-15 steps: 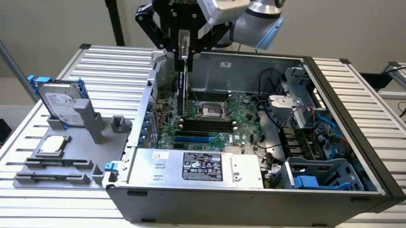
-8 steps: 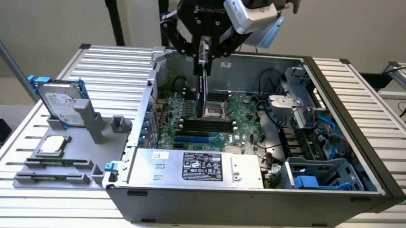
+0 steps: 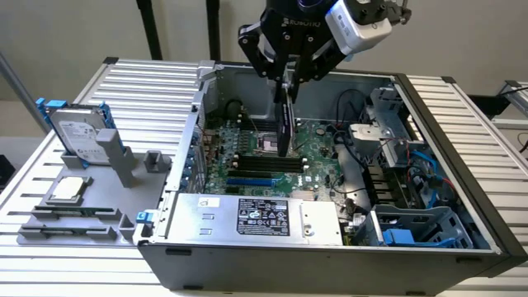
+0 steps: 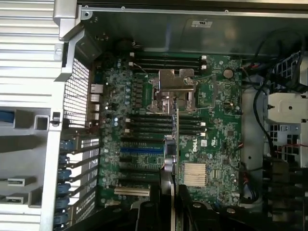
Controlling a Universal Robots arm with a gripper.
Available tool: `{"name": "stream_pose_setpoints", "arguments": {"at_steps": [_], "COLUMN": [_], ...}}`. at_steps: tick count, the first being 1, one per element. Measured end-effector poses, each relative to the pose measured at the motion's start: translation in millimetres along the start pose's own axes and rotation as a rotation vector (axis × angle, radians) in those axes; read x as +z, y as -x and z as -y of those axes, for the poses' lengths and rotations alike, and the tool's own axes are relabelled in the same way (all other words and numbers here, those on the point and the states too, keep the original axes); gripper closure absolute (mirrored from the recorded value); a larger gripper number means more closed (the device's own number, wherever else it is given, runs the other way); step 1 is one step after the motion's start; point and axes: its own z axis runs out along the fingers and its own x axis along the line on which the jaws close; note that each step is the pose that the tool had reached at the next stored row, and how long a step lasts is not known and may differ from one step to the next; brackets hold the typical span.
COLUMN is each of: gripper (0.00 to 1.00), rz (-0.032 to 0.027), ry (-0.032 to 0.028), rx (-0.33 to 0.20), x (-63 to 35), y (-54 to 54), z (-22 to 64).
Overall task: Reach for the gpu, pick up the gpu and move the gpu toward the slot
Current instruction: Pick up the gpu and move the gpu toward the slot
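My gripper [image 3: 287,75] hangs over the open computer case and is shut on the gpu [image 3: 285,124]. The card hangs straight down, a dark narrow blade seen edge-on, with its lower end just above the green motherboard [image 3: 318,154]. In the wrist view my gripper [image 4: 171,195] clamps the gpu [image 4: 176,144], which shows as a thin line crossing the black memory slots. The blue expansion slot [image 3: 250,182] lies on the board nearer the case's front, toward the exterior view's left of the card; it shows as the blue slot [image 4: 142,150] in the wrist view.
A silver-labelled hard drive [image 3: 80,133] in a blue frame and a small square chip [image 3: 68,189] rest on the grey fixture outside the case. A power supply [image 3: 256,216] fills the case front. Cables and a drive cage [image 3: 412,226] crowd the exterior view's right.
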Motion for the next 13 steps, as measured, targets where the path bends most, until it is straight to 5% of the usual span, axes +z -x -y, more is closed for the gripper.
{"name": "stream_pose_setpoints", "arguments": {"at_steps": [5, 13], "gripper": [0.74, 0.74], "rz": [-0.0014, -0.0016], "ry": [0.0002, 0.0001], "rx": [0.0, 0.0], "x": [4.0, 3.9], "y": [21.5, 22.3], "z": [-2.3, -2.3]}}
